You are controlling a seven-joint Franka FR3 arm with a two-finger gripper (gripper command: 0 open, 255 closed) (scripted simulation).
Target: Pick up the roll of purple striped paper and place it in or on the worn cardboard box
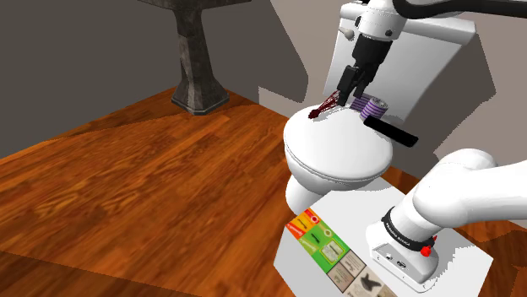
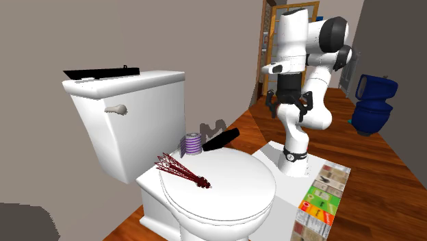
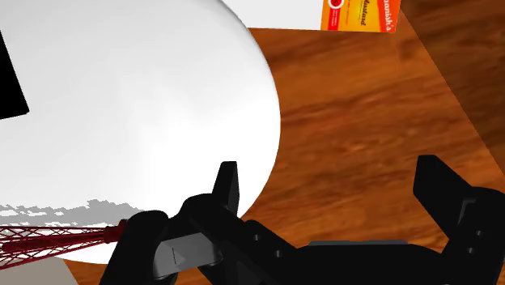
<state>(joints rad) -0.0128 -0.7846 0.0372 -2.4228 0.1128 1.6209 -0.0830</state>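
My gripper (image 1: pixel 349 93) hangs w/ its 2 fingers (image 3: pixel 229 190) spread apart and nothing between them. It's empty and up above the toilet lid (image 1: pixel 338 152) rather than down at it, so I judge this as the approach, w/ the grasp not yet begun. The purple striped roll (image 1: pixel 370 107) stands upright at the back of the toilet, near the foot of the tank (image 2: pixel 137 103). In the wrist view I look past the lid's curved edge to the wood floor (image 3: pixel 364 121), so I'm prob. not lined up over the roll. It's hemmed in on 2 sides: a black bar-shaped thing (image 2: pixel 220 139) lies tilted just beside it, maybe touching, and a dark red wire whisk (image 2: pixel 183 170) sprawls on the lid w/ its wires fanning toward the tank. Upright suits a pinch across its sides from above, but I'd need to drop between those 2 w/o knocking either — and the tank behind leaves little room for the wrist. As for the cardboard box, I can't make it out for sure. The stand (image 1: pixel 469 261) under me has bright printed labels (image 1: pixel 319 240) on 1 face, and a blue thing (image 2: pixel 373 103) sits on the floor well apart.
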